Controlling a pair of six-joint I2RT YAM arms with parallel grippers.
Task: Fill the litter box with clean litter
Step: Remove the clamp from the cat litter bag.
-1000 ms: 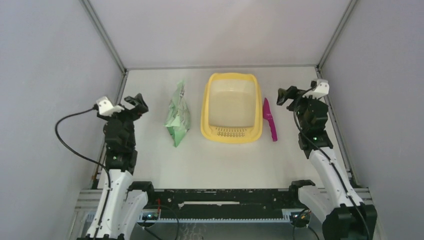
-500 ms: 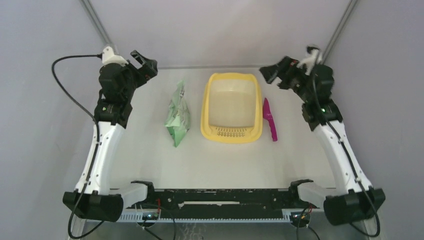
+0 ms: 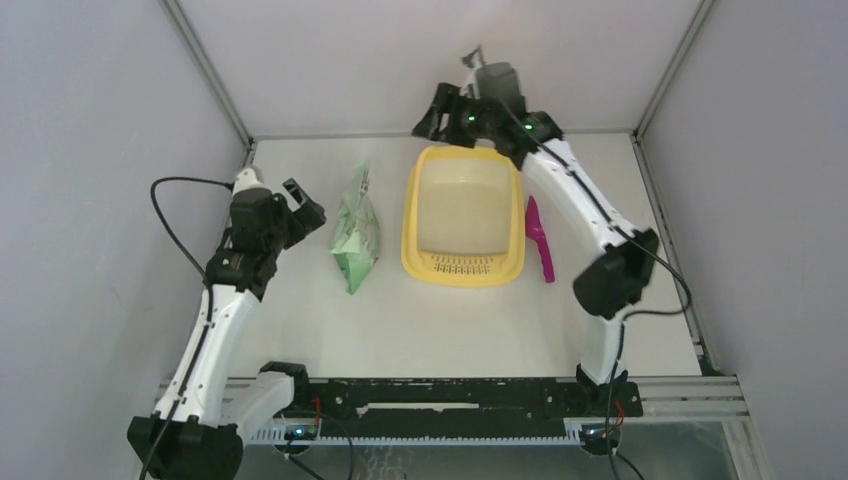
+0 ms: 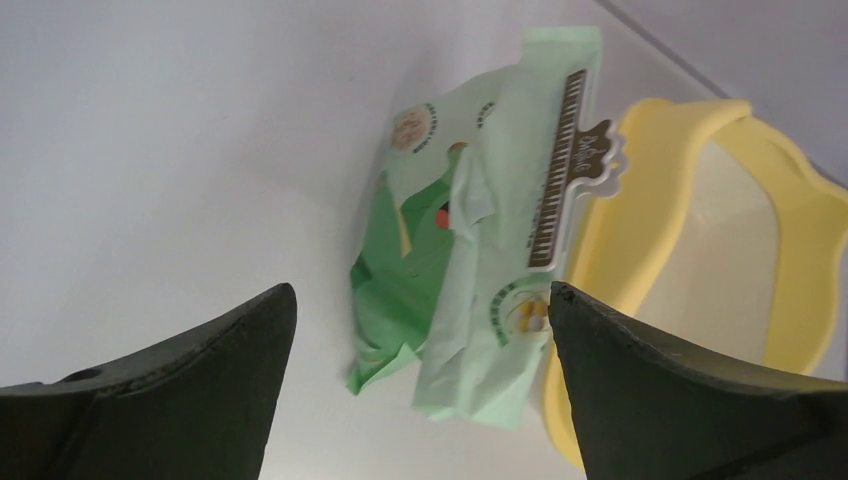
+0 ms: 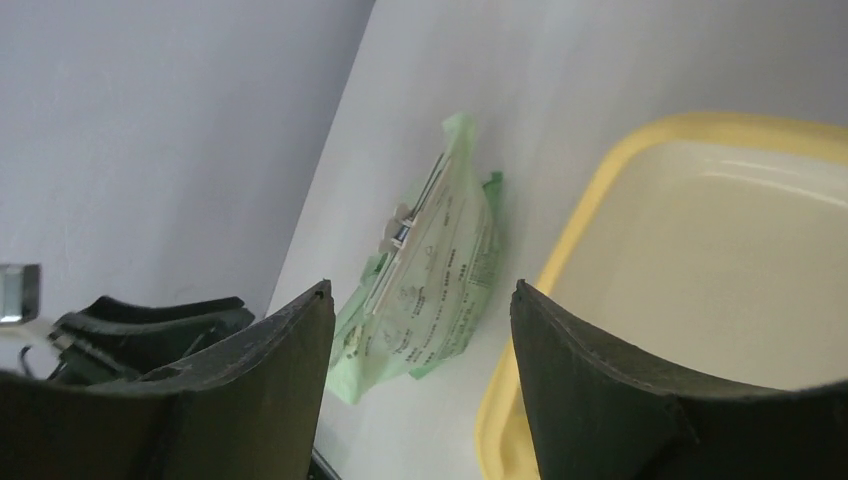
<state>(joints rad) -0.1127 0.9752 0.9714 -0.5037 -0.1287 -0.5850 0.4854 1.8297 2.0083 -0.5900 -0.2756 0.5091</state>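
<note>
The yellow litter box [image 3: 411, 225] lies mid-table with its grille ledge toward the arms; its pale inside looks bare. No clean litter shows in any view. A light green bag [image 3: 355, 235] lies left of it. My left gripper [image 3: 303, 210] hovers open just left of the bag, which shows between its fingers in the left wrist view [image 4: 470, 250], beside the box rim [image 4: 640, 200]. My right gripper [image 3: 428, 120] is open above the box's far left corner. In the right wrist view it faces the bag [image 5: 430, 270] and the box rim [image 5: 590, 210].
A magenta scoop [image 3: 540, 240] lies along the box's right side. Grey walls with metal corner posts [image 3: 205, 65] enclose the white table [image 3: 420, 320]. My right arm's forearm [image 3: 580, 205] spans above the scoop. A black rail [image 3: 450, 395] runs along the near edge.
The left arm dropped from the back-left corner toward the bag. The right arm swung left across the box's far end, and its jaws narrowed a little.
</note>
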